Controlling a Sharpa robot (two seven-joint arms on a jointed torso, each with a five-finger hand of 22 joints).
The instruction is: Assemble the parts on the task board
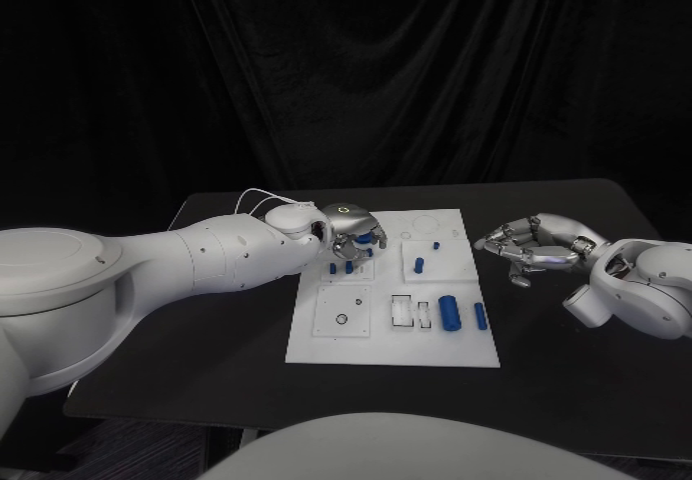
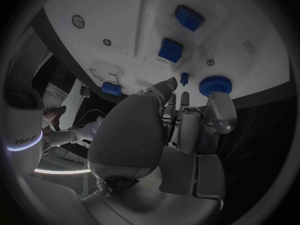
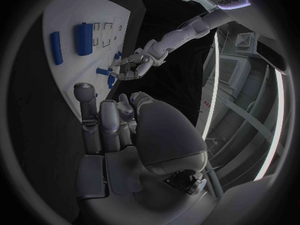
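Hovering over the far-left part of the task board (image 1: 320, 345), the left hand (image 1: 351, 232) is kept with fingers curled above the small blue parts (image 1: 343, 267), apparently holding nothing, while the right hand (image 1: 534, 246) is parked empty and half-curled beside the board, seemingly clear of the work.

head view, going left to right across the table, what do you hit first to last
left hand over the task board's far left part → small blue part → large blue cylinder → slim blue part → right hand, off the board over the black table
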